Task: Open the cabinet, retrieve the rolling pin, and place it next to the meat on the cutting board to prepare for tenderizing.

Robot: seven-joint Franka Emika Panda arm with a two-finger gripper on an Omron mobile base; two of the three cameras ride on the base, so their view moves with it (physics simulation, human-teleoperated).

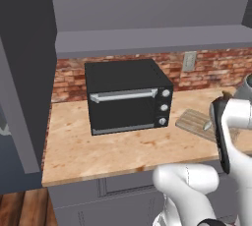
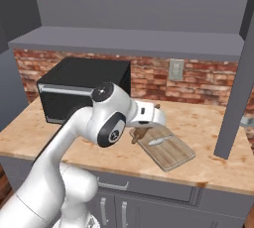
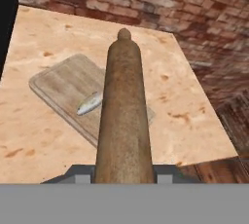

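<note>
Brown, faintly mottled rolling pin [image 3: 124, 116]. Grey-brown cutting board [image 3: 63, 89] with straight grain lines, pale silvery meat [image 3: 90, 102] on it near the board's middle. Light, blotchy wood countertop [image 1: 118, 151]. Black toaster oven [image 1: 127, 95] with pale bar and knobs. Red-brown brick wall [image 2: 208, 81] with pale mortar. Grey cabinet [image 1: 147, 4] at 12 o'clock.

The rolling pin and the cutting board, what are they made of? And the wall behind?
The rolling pin looks like matte brown wood, mottled and grainy. The cutting board seems wooden too, greyer, with straight grain lines. The wall looks like rough red brick with pale mortar lines, though everything here is rendered.
</note>
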